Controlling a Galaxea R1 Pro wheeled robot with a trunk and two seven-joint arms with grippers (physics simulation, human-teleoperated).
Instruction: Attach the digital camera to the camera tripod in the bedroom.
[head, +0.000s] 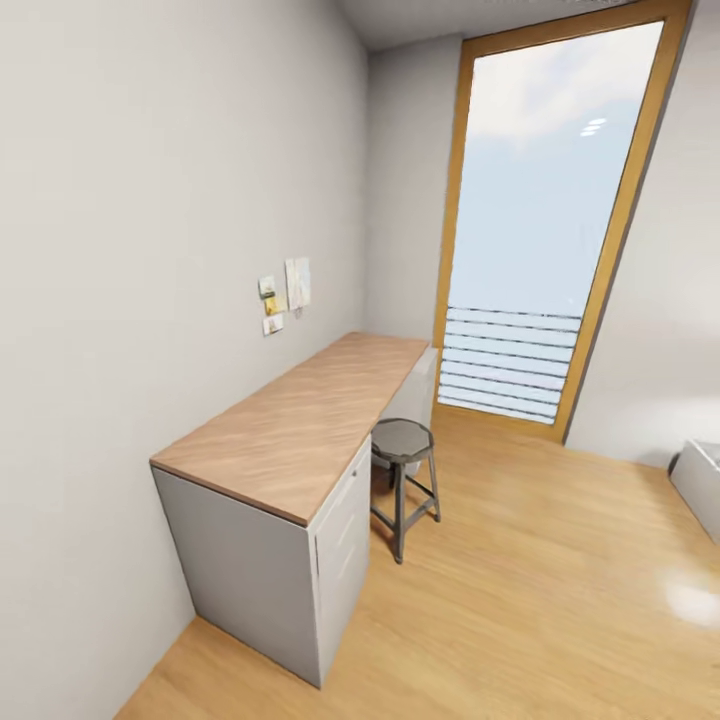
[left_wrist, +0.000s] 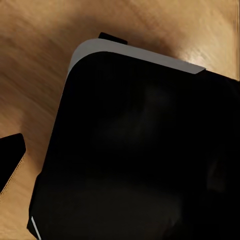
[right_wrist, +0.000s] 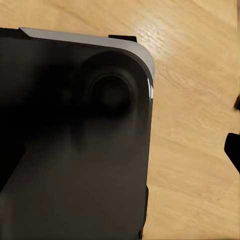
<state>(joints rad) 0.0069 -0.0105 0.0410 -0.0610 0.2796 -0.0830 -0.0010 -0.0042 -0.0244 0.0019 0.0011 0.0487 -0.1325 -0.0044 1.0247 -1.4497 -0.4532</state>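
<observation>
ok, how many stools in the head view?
1. The stool stands on the wood floor beside the desk, near the tall window. More could be hidden behind the desk or out of frame.

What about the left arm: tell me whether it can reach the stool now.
Probably not. The stool stands well off beside the desk, across the floor; the left wrist camera looks down at the robot's dark base, so that arm seems tucked low.

Wood-grain desk top (head: 300, 425), glossy floor (head: 540, 600)
</observation>
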